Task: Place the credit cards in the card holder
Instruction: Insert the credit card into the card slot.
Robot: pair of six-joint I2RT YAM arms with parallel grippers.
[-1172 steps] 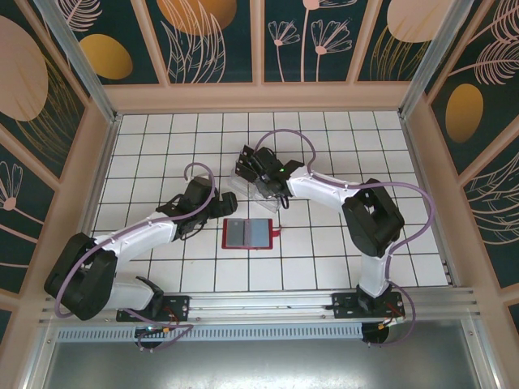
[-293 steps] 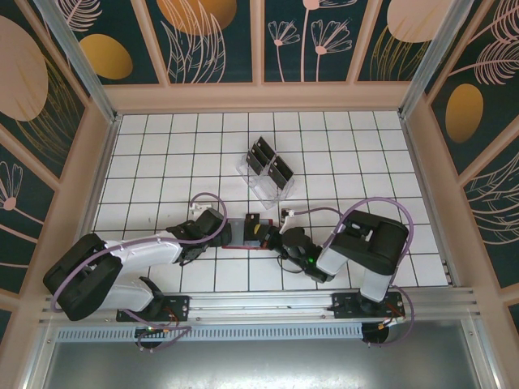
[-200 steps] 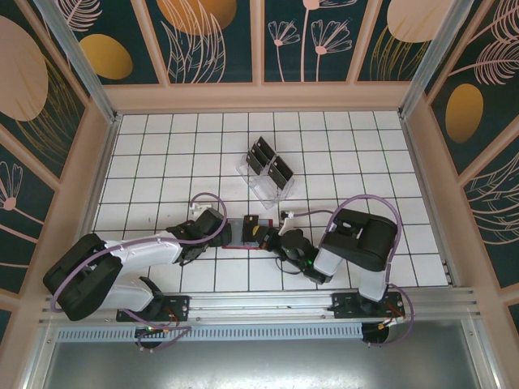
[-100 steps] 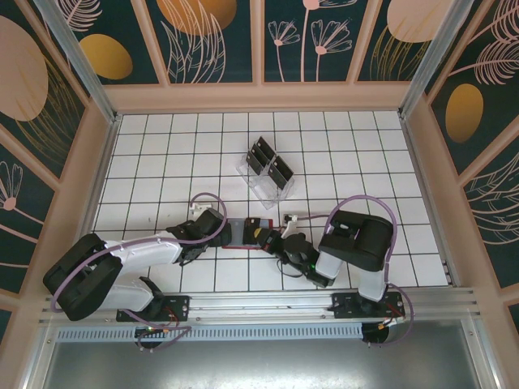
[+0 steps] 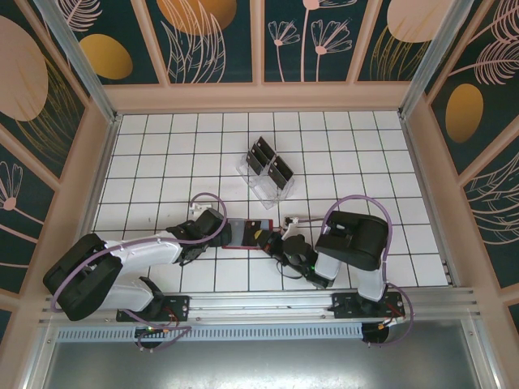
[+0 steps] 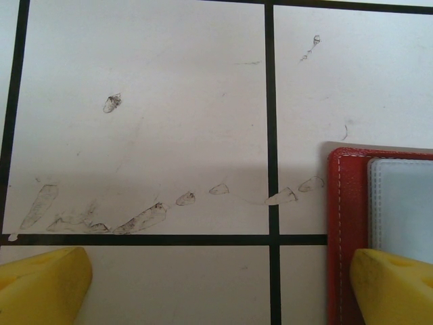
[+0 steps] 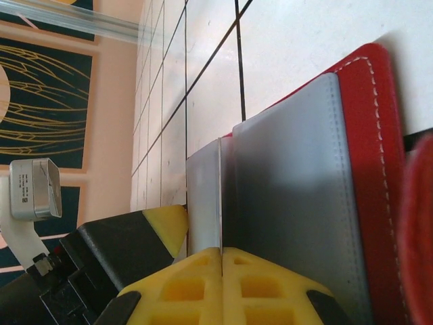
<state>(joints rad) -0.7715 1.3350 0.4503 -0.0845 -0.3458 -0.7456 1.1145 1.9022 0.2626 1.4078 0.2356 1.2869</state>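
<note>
The red card holder (image 5: 246, 232) lies open and flat on the white gridded table (image 6: 135, 135), grey-blue pockets up. All but one of the dark credit cards (image 5: 261, 157) I can make out stand on edge in the clear slotted rack (image 5: 258, 191), well apart from the card holder on its far side. The main risk, as I judge it, is the card holder sliding or folding up under a sideways push. The left gripper (image 6: 216, 291) has its jaws wide apart, with only one yellow fingertip (image 6: 396, 284) over the card holder's left red border, so any hold-down there is slight. The right gripper (image 7: 222, 284) is at the card holder's right half, its fingers pressed tight together and low over the pockets. A dark card is pinched between them. It could skate over the pocket instead of entering its mouth. The two grippers face each other across the card holder, so an overshoot could knock them together. The right arm is folded tightly back on itself, wrist low. The left arm reaches low along the table to the card holder's left edge, wrist pointing down.
</note>
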